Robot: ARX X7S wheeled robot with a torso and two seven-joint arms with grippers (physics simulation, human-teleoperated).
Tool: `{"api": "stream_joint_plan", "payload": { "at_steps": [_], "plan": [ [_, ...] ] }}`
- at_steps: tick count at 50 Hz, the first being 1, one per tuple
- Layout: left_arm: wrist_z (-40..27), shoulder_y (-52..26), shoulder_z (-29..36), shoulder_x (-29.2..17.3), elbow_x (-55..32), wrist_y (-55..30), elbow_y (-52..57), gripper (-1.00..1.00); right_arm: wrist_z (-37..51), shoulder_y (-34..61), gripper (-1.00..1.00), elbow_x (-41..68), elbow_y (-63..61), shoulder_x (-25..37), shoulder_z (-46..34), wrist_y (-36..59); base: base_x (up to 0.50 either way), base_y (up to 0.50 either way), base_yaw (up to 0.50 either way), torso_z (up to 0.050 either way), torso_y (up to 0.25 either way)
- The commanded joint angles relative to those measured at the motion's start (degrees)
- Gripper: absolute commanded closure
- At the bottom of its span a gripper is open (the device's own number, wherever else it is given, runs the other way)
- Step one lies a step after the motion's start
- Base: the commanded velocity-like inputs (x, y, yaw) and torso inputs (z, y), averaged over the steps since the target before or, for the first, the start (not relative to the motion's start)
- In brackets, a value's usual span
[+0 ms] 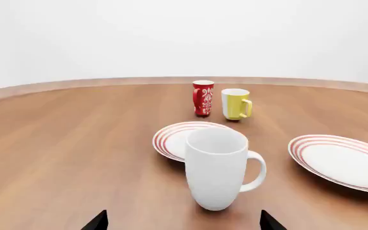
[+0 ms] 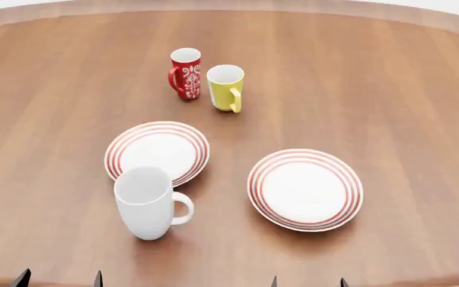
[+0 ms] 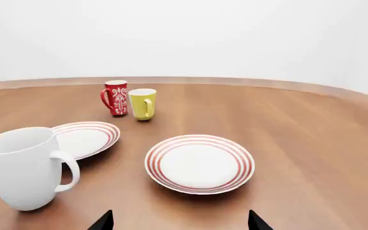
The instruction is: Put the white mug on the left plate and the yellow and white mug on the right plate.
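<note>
Plain white walls stand behind a wide brown wooden table (image 2: pixel 389 84) with a curved far edge. On it, nearest the robot and toward its left, the white mug (image 2: pixel 146 202) stands upright on the bare wood, handle pointing to the robot's right. It is just beside the near rim of the left plate (image 2: pixel 157 152); whether the two touch cannot be told from these views, though the mug's base is on the table and not on the plate. The right plate (image 2: pixel 305 189) lies flat to the right of the mug, near it but apart, and has nothing on it. Both plates are white with red rings at the rim.

Farther back, beyond the left plate, the yellow mug (image 2: pixel 226 87) stands upright, white inside, handle turned toward the robot. Close at its left is a red mug (image 2: pixel 186 72) with a white pattern, handle on its left side; the two are close side by side, and a thin gap seems to show between them.

Only dark fingertips show at the bottom edge of each view. The left claw (image 1: pixel 182 223) is spread wide and holds nothing, with the white mug standing straight ahead of it. The right claw (image 3: pixel 178 221) is likewise spread and holds nothing, facing the right plate.
</note>
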Motion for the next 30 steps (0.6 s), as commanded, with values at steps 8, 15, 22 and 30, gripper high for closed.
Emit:
{"api": "stream_joint_plan", "payload": {
  "at_steps": [8,15,22,30],
  "plan": [
    [0.1,1.8,3.4,-2.4,-3.9,-3.1,4.3,-1.00,3.0,-0.1,-1.00,1.6,-2.2,2.2,-2.3,5.0,0.00,0.00,0.00,0.000,0.000],
    [-0.9,2.7,3.5,-3.7,-4.9,-3.8,8.4,-1.00,4.7,-1.1,-1.00,0.6,-5.3,3.2,-3.9,4.9,0.00,0.00,0.28,0.000,0.000],
    [-1.9,3.3,4.5,-4.1,-4.8,-2.4,9.0,-1.00,5.5,-1.1,-1.00,1.1,-5.4,3.8,-4.7,4.3,0.01,0.00,0.50,0.000,0.000],
    [-2.4,3.1,4.4,-4.8,-6.3,-3.5,9.5,-1.00,6.2,-1.5,-1.00,0.8,-7.0,4.5,-6.1,5.3,0.01,0.00,0.50,0.000,0.000]
  ]
}}
